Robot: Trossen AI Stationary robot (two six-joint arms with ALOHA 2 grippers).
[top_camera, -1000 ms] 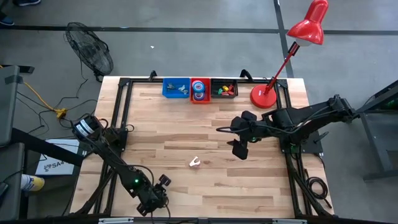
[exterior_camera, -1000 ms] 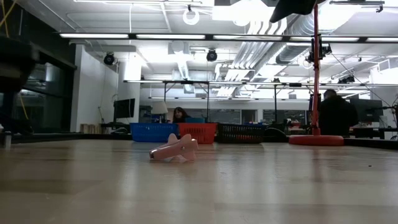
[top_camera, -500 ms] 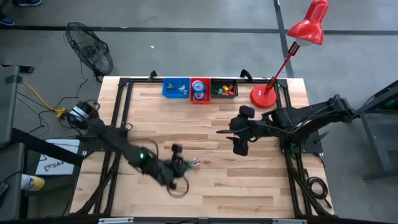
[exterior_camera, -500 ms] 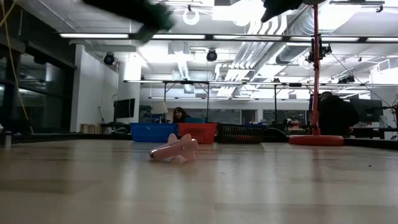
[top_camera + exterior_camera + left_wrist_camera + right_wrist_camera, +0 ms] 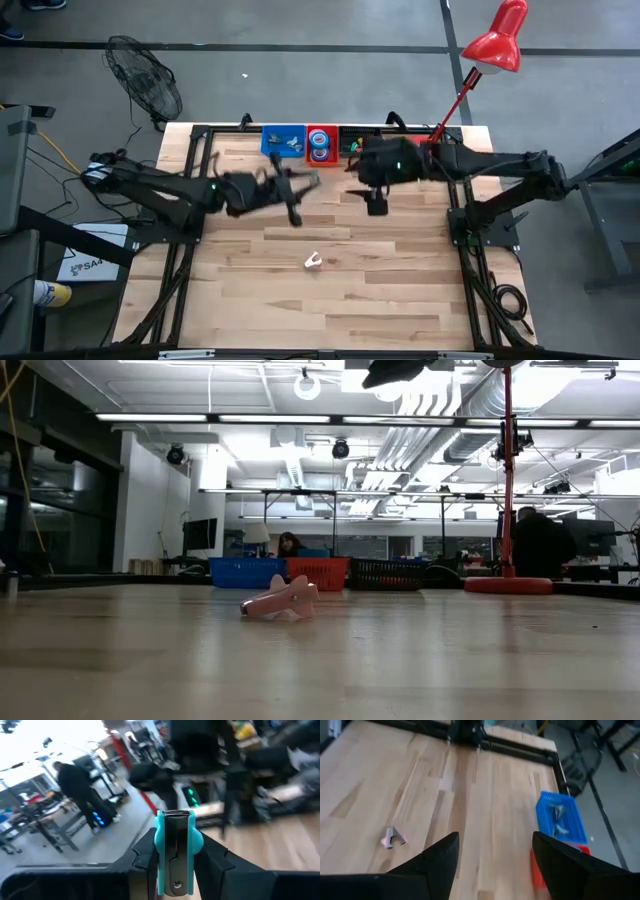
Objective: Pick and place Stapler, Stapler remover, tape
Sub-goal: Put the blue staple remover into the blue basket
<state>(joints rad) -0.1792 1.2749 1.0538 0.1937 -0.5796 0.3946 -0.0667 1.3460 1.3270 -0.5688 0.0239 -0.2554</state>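
1. We are holding a teal staple remover in our left gripper (image 5: 292,190), jaws clamped on it, above the tabletop (image 5: 400,290) just in front of the blue bin (image 5: 283,140).
2. We are hovering our right gripper (image 5: 376,203) near the black bin (image 5: 361,143), jaws spread wide and holding nothing.
3. A pink staple remover (image 5: 314,262) is lying mid-tabletop, well apart from both grippers.
4. Tape rolls (image 5: 320,146) are sitting in the red bin (image 5: 321,160).

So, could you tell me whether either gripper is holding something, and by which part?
The left gripper holds a teal staple remover by its sides; the right gripper is open and empty.
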